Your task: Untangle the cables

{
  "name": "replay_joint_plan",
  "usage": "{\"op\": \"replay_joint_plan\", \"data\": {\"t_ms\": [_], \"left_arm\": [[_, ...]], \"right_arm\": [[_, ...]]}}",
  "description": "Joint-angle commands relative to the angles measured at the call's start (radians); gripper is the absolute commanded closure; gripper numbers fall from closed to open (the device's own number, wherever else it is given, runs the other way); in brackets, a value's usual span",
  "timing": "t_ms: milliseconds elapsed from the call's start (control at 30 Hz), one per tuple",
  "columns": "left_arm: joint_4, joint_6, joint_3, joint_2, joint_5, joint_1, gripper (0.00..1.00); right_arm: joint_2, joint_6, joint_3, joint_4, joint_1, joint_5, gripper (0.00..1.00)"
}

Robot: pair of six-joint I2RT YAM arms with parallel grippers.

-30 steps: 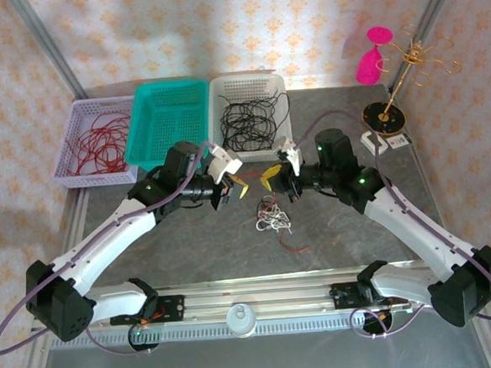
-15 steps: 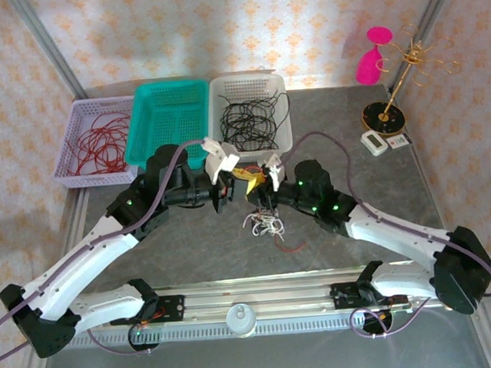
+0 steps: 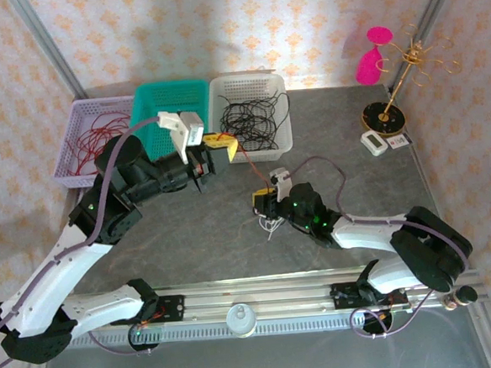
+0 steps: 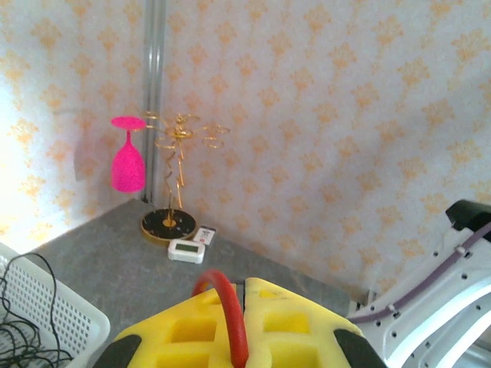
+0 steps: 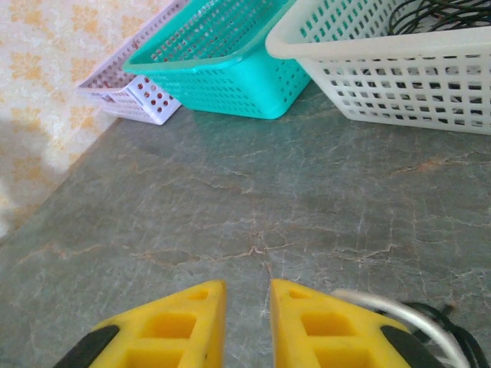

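My left gripper point(image 3: 219, 141) is raised in front of the white basket, shut on a red cable point(image 4: 230, 322) that loops up between its yellow fingers. That red cable point(image 3: 244, 163) runs taut down towards the clump of cables point(image 3: 271, 224) on the grey table. My right gripper point(image 3: 259, 201) sits low over the table at the clump's far-left side. In the right wrist view its fingers point(image 5: 192, 322) stand a small gap apart with only bare table between them. A white cable point(image 5: 399, 310) lies just to the right of them.
Along the back stand a lilac basket point(image 3: 99, 139) with red cables, a teal basket point(image 3: 160, 106) and a white basket point(image 3: 254, 120) with black cables. A pink glass point(image 3: 372, 61) hangs on a gold stand point(image 3: 388, 111) at the back right, with a timer point(image 3: 376, 143) beside it.
My left gripper has lifted up and back-left towards the baskets, pulling the red cable out of the clump. My right gripper has dropped forward low over the table beside the clump, its jaws slightly parted.
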Motion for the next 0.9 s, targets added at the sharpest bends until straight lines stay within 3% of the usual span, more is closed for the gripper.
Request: {"op": "replay_joint_plan", "data": {"t_ms": [0, 267, 600, 867], "left_arm": [[0.033, -0.008, 0.081, 0.000, -0.029, -0.004, 1.00], [0.021, -0.016, 0.242, 0.034, -0.079, -0.004, 1.00], [-0.004, -0.014, 0.401, 0.092, -0.103, -0.004, 1.00], [-0.076, 0.036, 0.388, 0.105, -0.246, -0.004, 1.00]], "right_arm": [[0.027, 0.046, -0.020, 0.083, 0.007, 0.084, 0.79], [0.105, 0.076, -0.029, 0.079, 0.007, 0.156, 0.82], [0.204, 0.107, 0.013, 0.064, 0.006, 0.149, 0.84], [0.141, 0.120, 0.079, -0.093, 0.007, 0.179, 0.81]]}}
